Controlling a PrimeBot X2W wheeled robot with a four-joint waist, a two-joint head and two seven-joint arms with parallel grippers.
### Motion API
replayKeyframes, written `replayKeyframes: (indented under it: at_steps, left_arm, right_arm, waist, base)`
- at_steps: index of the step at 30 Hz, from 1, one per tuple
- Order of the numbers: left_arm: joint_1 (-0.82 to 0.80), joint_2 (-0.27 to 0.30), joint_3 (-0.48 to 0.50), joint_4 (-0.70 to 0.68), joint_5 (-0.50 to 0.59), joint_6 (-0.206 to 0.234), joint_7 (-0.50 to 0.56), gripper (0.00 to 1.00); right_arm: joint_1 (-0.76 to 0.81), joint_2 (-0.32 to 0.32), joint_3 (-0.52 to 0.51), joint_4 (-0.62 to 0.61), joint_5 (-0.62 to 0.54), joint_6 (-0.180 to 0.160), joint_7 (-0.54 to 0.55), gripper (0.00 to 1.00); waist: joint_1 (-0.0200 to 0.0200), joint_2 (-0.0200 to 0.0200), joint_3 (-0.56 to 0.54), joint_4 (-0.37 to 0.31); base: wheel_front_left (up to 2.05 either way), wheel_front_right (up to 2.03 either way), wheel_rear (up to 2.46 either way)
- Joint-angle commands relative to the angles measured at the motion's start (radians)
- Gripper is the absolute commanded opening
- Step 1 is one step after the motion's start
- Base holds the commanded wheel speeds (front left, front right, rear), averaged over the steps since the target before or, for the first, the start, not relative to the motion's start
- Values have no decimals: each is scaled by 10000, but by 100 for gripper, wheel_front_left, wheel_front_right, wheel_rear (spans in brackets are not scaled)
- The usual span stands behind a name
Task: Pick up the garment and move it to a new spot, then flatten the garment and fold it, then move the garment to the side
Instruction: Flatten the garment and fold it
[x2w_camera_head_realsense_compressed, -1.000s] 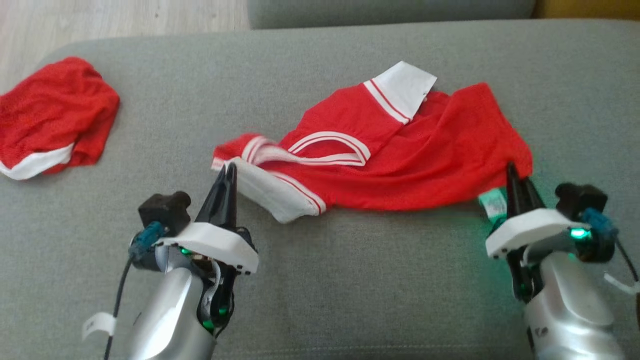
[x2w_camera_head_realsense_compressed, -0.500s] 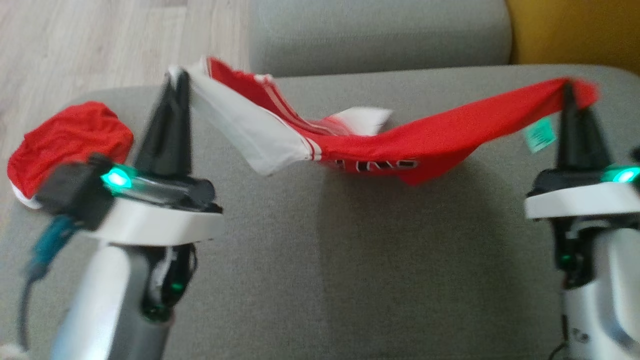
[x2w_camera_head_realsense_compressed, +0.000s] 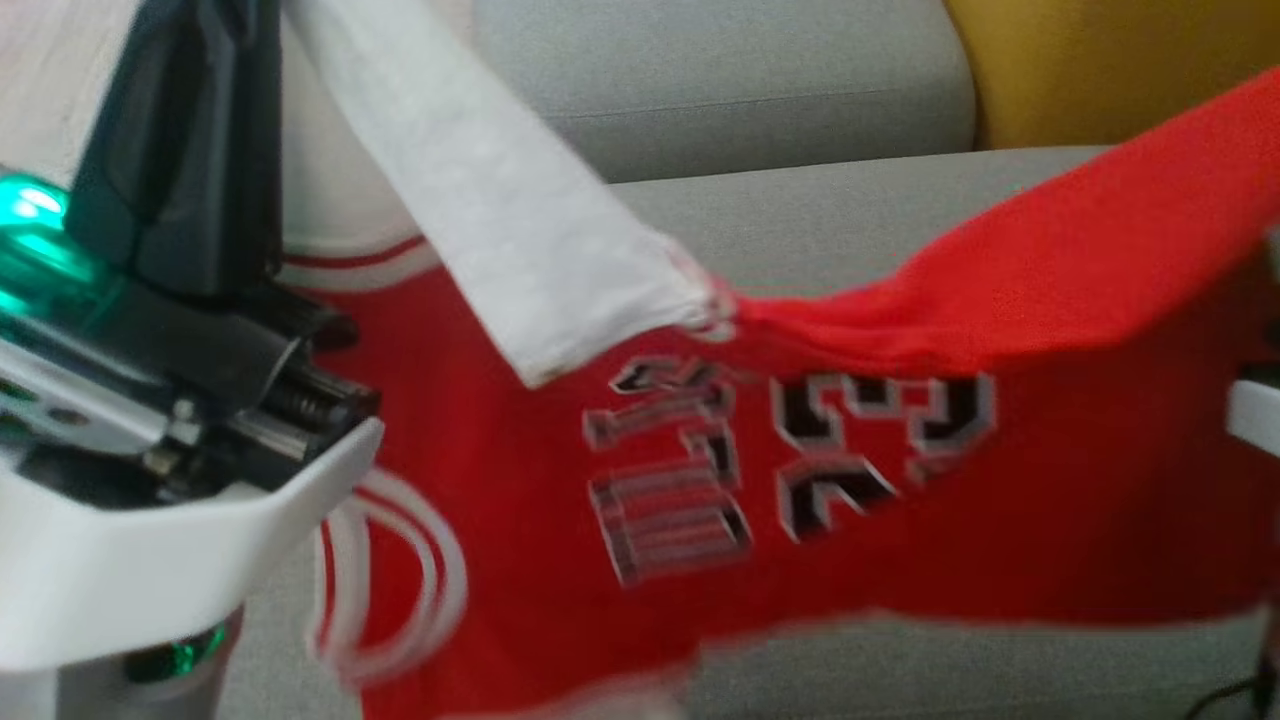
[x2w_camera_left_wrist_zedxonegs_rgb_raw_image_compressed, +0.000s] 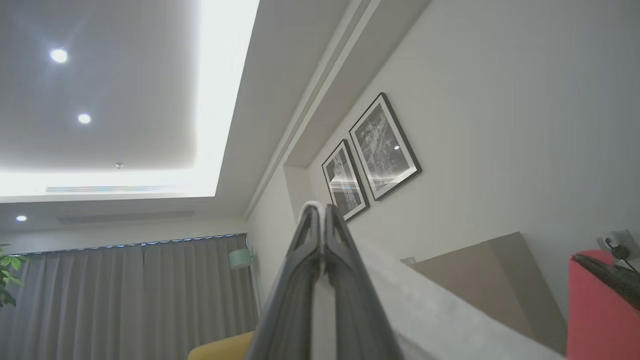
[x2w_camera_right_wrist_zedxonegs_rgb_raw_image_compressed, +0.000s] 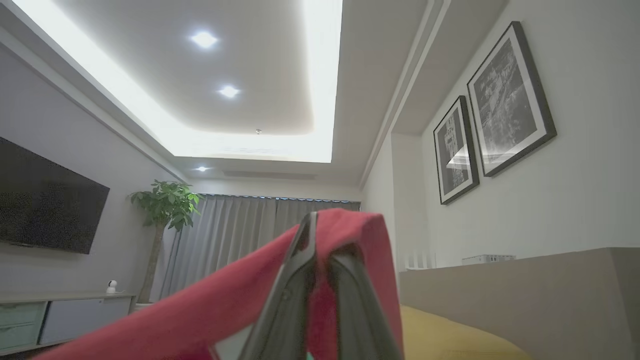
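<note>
The red jersey (x2w_camera_head_realsense_compressed: 900, 480) hangs in the air above the grey couch (x2w_camera_head_realsense_compressed: 800, 200), strung between the two arms with its long axis running left to right. The left gripper (x2w_camera_left_wrist_zedxonegs_rgb_raw_image_compressed: 318, 212) is clenched on the white trim (x2w_camera_head_realsense_compressed: 500, 220) at the jersey's left end. The right gripper (x2w_camera_right_wrist_zedxonegs_rgb_raw_image_compressed: 324, 245) is clamped on a red edge at the right end, with cloth draped over its fingertips. Both point upward. The top edge sags in the middle, so the cloth is not taut, and the printed front faces the robot with the hem hanging near the seat. Each arm holds its own end, so neither is nearer. Setting the jersey down flat will likely depend on keeping the two grips level and well apart along that left-right line.
</note>
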Motion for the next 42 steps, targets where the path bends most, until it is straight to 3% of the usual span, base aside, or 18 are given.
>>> replayKeyframes:
  at_steps: [1,6,12,18,21,22,26,34,39,42]
  left_arm:
    - [-684,342,474,-266,16,-45,260,0]
    - [-1103,281,496,289,-292,-50,618,0]
    - [-1883,37,571,2129,-661,-213,217,0]
    - [-4586,-12,595,5395,-285,-621,-577,0]
    - [-6138,-169,648,7369,74,-543,-1298,0]
    - [-7054,-315,659,8579,291,-441,-1887,0]
    - [-8301,-648,412,10119,918,-263,-2795,0]
    - [-7851,-1461,663,10376,1090,-433,-2926,0]
    - [-6535,-1980,1117,10209,724,-989,-2929,0]
    - [-5726,-2111,1403,10185,398,-1403,-2929,0]
  right_arm:
    - [-268,-162,111,-521,-79,73,199,0]
    - [-276,-250,-37,-504,-39,73,666,0]
    - [-1069,-438,538,1154,322,73,980,0]
    - [-4246,-880,1233,4300,135,73,427,0]
    - [-6064,-901,1300,6145,-313,73,-147,0]
    - [-7168,-728,1160,7416,-523,73,-631,0]
    - [-8753,-406,836,9688,-1173,73,-1597,0]
    - [-9759,-104,689,12826,-2429,73,-2917,0]
    - [-9738,31,418,14440,-2908,73,-3211,0]
    - [-9520,80,264,14765,-2925,73,-3244,0]
  waist:
    - [2,0,50,-48]
    - [2,0,432,-136]
    - [2,0,1665,-139]
    - [2,0,2947,-73]
    - [2,0,3241,1]
    - [2,0,3335,39]
    - [2,0,3621,225]
    - [2,0,4761,722]
    - [2,0,5705,1016]
    - [2,0,5988,1107]
  base:
    - [0,0,0]
    - [0,0,0]
    - [0,0,0]
    - [0,0,0]
    - [0,0,0]
    - [0,0,0]
    - [0,0,0]
    - [0,0,0]
    - [0,0,0]
    - [0,0,0]
